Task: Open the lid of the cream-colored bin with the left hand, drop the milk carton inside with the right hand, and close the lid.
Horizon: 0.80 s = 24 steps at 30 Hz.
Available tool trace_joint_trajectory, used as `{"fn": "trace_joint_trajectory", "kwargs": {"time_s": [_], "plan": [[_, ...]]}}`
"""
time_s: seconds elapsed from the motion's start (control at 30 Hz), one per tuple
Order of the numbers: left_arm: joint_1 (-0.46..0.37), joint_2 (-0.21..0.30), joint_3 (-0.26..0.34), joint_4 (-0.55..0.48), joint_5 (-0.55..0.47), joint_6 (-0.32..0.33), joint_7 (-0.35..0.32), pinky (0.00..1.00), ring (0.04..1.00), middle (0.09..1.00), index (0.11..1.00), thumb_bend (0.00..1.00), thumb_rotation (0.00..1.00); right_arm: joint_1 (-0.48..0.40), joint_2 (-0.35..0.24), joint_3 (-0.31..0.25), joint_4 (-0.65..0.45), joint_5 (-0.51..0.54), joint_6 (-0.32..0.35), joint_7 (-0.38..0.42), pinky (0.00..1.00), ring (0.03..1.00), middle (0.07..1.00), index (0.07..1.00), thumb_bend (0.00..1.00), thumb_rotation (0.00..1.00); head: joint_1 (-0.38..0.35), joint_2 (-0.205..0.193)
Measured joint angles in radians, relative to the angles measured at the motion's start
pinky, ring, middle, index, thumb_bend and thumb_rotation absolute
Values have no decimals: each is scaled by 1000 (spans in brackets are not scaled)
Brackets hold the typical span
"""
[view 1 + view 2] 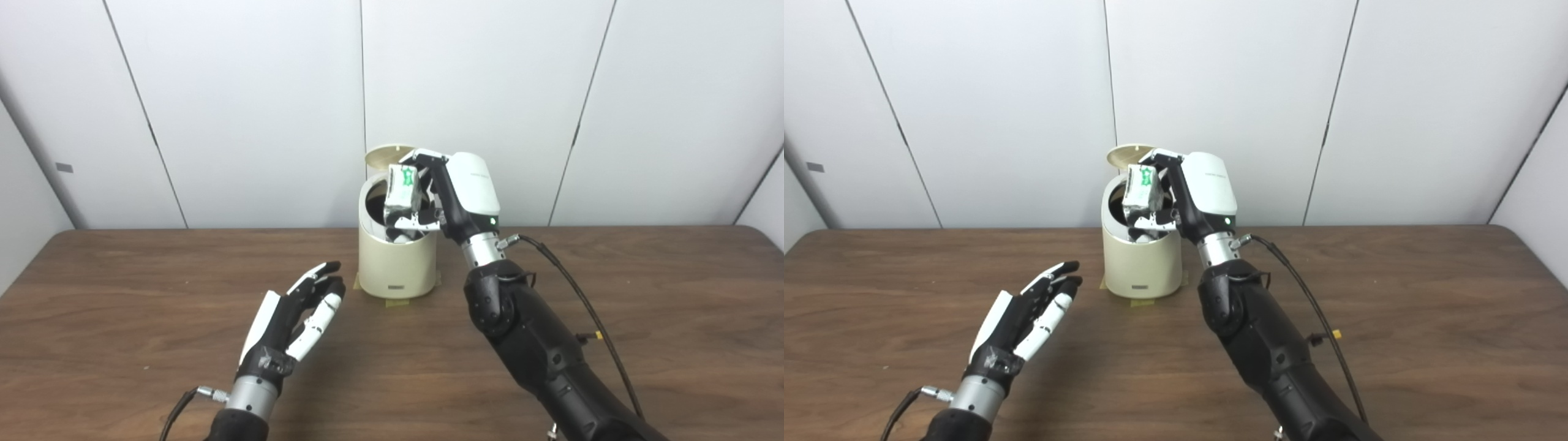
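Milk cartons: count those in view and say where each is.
1. The milk carton is held by the right hand above the open cream bin. Others may lie hidden inside the bin.

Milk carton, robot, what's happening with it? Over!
Right hand shut on white-and-green milk carton, over cream-colored round bin. Lid up. Left hand open, clear of bin. Nothing blocking.
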Motion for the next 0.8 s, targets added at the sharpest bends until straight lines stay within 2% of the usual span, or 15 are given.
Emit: {"fn": "trace_joint_trajectory", "kwargs": {"time_s": [0.03,0.07,0.13,0.17,0.2,0.23,0.33,0.47,0.63,0.67,0.7,0.73,0.8], "plan": [[0,0,0,0,0,0,0,879,867,837,886,487,803,1,0,0,-4,5,16,17,340,485,620,508,485,0,0,0],[0,0,0,0,0,0,0,880,867,836,881,481,797,3,1,-1,-8,15,23,27,386,523,650,581,475,0,0,0],[0,0,-1,0,0,-2,0,875,865,835,874,474,787,8,-1,-2,-27,23,29,50,426,567,685,647,467,0,0,0],[0,0,-1,0,0,-3,0,867,863,835,872,467,777,10,-1,-1,-32,26,34,56,432,564,678,652,728,0,0,0],[0,0,-2,0,0,-3,0,864,861,835,871,463,771,12,-2,-1,-35,28,38,59,434,562,674,654,862,0,0,0],[0,0,-2,0,-1,-3,0,854,857,835,888,456,763,12,-2,-1,-36,29,43,62,443,566,670,650,945,0,0,0],[0,0,-3,0,-3,-5,0,847,852,843,971,438,739,12,-2,0,-48,29,63,70,462,567,646,617,990,3,-3,0],[1,2,-5,0,-21,-25,-3,826,846,857,999,394,630,14,-3,-1,-71,31,79,86,383,489,583,600,978,1,5,2],[1,8,-15,2,-30,-41,-11,852,851,853,978,357,545,19,-3,-6,-87,38,93,92,414,505,588,566,944,0,1,2],[1,8,-15,3,-30,-42,-14,857,853,852,972,355,542,22,-3,-8,-92,39,94,92,410,490,541,526,742,0,1,3],[1,9,-16,4,-30,-42,-16,861,855,852,967,353,542,25,-3,-10,-95,40,93,89,402,449,523,523,633,0,1,3],[1,9,-16,6,-29,-42,-17,865,857,852,963,354,550,30,-3,-15,-98,44,91,83,383,415,505,530,564,0,0,5],[1,9,-16,9,-26,-42,-18,853,850,848,955,365,571,43,-2,-27,-109,55,82,65,362,394,499,523,529,0,-2,3]]}}
